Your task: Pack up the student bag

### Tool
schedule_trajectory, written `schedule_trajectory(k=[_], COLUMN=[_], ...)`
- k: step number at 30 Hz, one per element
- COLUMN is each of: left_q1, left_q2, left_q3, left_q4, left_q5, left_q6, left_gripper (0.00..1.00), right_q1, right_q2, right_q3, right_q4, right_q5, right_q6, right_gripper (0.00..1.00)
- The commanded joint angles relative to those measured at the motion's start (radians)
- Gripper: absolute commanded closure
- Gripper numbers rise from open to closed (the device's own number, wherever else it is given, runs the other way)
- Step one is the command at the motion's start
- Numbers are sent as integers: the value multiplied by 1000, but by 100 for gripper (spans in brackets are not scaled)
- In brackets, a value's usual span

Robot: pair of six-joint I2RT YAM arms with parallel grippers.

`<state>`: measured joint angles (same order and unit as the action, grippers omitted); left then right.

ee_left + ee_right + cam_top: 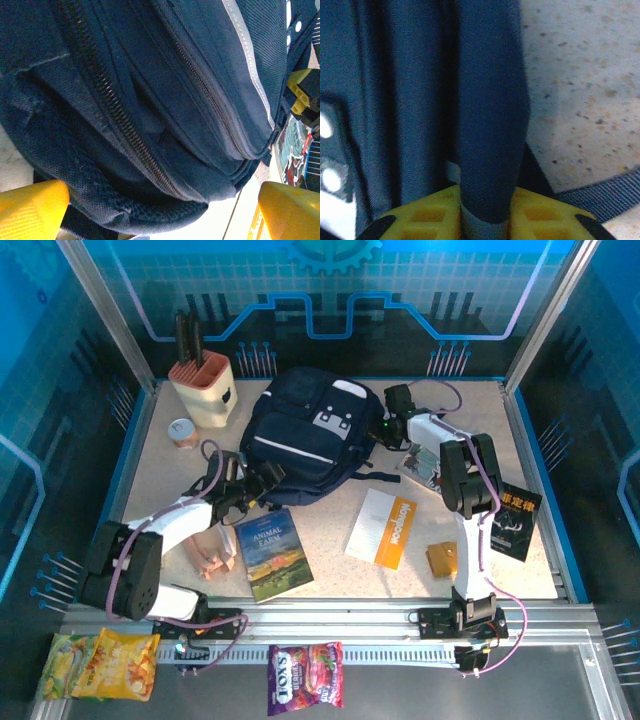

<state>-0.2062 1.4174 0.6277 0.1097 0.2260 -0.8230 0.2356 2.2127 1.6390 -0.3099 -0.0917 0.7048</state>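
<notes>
On the table (328, 540), the student bag (305, 445) lies back-centre, zips apparently closed, with the Animal Farm book (273, 555) and notebook (382, 528) unpacked beside it; right pincer (485, 212) pinches a fold of the bag's right side, left pincer (160, 212) gapes wide at its near-left edge, and packing looks barely begun

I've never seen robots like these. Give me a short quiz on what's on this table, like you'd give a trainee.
1. True or false: the Animal Farm book lies inside the student bag.
2. Which gripper pinches a fold of the bag? A: left gripper. B: right gripper.
3. Fill in: the knife block stands at the far ___ corner of the table.
Key: 1 false, it lies on the table. 2 B; the left gripper is open. 3 left.
</notes>
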Motion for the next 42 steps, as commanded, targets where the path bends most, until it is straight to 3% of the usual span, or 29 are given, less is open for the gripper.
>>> schedule_trajectory(k=[1, 7, 12, 19, 27, 30, 38, 42], left_q1=[-6, -5, -5, -5, -6, -5, -61, -150], left_q2=[52, 174, 265, 385, 353, 294, 164, 120], left_q3=[71, 195, 300, 442, 469, 438, 350, 325], left_q4=[44, 40, 26, -20, -89, -122, -184, -211], left_q5=[4, -5, -5, 4, -35, -50, -49, -91], left_q6=[4, 59, 101, 152, 193, 206, 219, 224], left_gripper=[2, 2, 2, 2, 3, 3, 3, 8], right_q1=[-10, -13, -19, -34, -65, -62, -57, -55], right_q2=[-28, -226, -439, -655, -678, -678, -633, -590], right_q3=[1, -164, -400, -715, -885, -913, -938, -924], right_q4=[35, 81, 134, 221, 312, 346, 483, 515], right_q5=[-59, -82, -69, 1, -1, -25, -125, -157], right_q6=[-35, -65, -29, 142, 325, 361, 397, 412], right_gripper=[86, 99, 99, 93, 61, 54, 52, 67])
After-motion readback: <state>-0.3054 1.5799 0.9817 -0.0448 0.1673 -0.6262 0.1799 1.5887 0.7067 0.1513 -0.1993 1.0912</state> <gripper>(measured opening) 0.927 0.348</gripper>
